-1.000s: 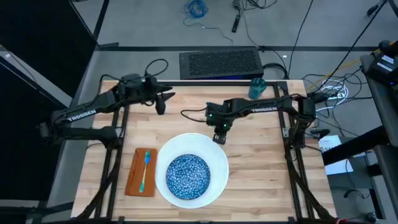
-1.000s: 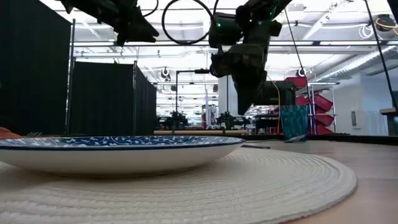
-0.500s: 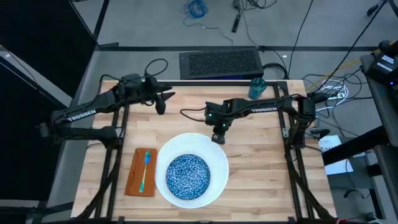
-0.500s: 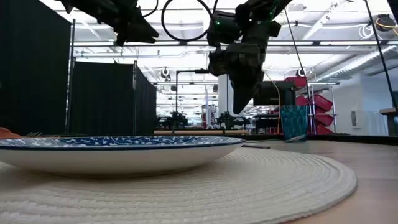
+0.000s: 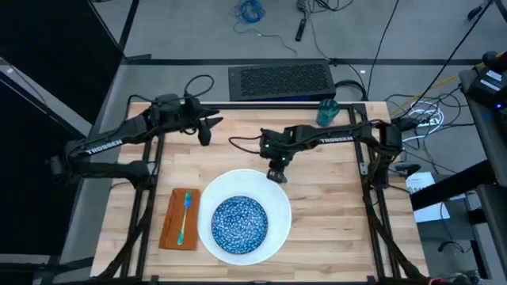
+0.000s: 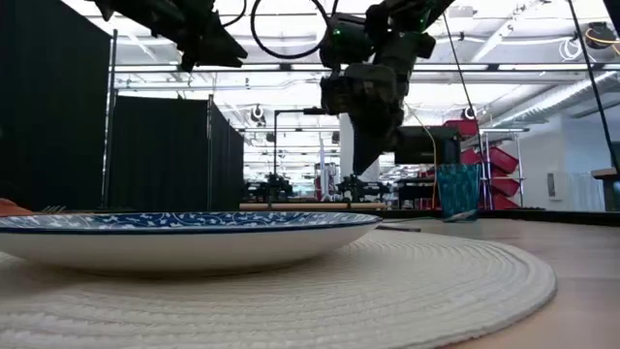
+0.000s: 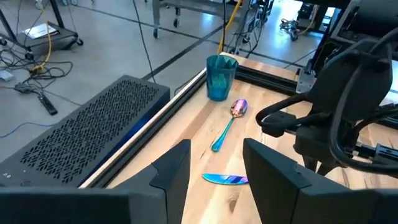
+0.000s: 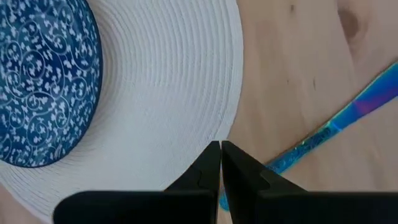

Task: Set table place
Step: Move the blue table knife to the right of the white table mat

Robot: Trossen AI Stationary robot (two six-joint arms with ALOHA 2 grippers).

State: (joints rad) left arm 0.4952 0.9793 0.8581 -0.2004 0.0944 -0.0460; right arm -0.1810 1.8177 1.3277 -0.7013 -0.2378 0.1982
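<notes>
Cutlery placement was in hand; the right claw (image 5: 275, 176), fingers pressed together and empty, hovered by the white mat's (image 5: 279, 207) far edge, beside a blue knife (image 8: 339, 132). Next it must spread and descend. Left claw (image 7: 214, 163) spread, waiting; teal cup (image 5: 328, 112) at the wooden counter's (image 5: 333, 198) rear; workshop behind.
</notes>
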